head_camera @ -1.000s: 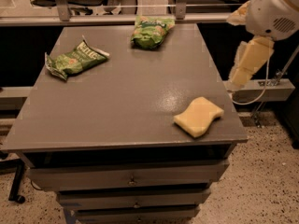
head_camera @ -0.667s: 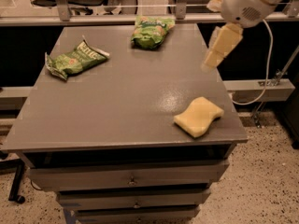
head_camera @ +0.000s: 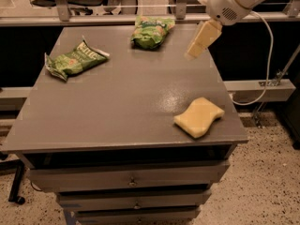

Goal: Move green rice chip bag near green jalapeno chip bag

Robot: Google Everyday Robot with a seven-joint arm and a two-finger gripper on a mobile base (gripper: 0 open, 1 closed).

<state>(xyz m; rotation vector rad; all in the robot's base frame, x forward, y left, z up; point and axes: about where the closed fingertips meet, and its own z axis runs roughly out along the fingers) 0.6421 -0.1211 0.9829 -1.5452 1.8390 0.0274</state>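
The green rice chip bag (head_camera: 150,32) is puffy and bright light green and lies at the far middle of the grey table (head_camera: 122,102). The green jalapeno chip bag (head_camera: 75,60) is flatter and darker green with a white band and lies at the far left. My gripper (head_camera: 201,40) hangs from the white arm (head_camera: 234,1) above the far right of the table, to the right of the rice chip bag and apart from it. It holds nothing that I can see.
A yellow sponge (head_camera: 199,117) lies near the table's front right corner. Drawers (head_camera: 131,179) sit under the tabletop. A white cable (head_camera: 267,55) hangs off to the right. Chair legs and a rail (head_camera: 117,18) stand behind the table.
The arm has swung from beyond the table's right edge to the left and toward the back, so the gripper now hangs over the far right of the table, closer to the rice chip bag.
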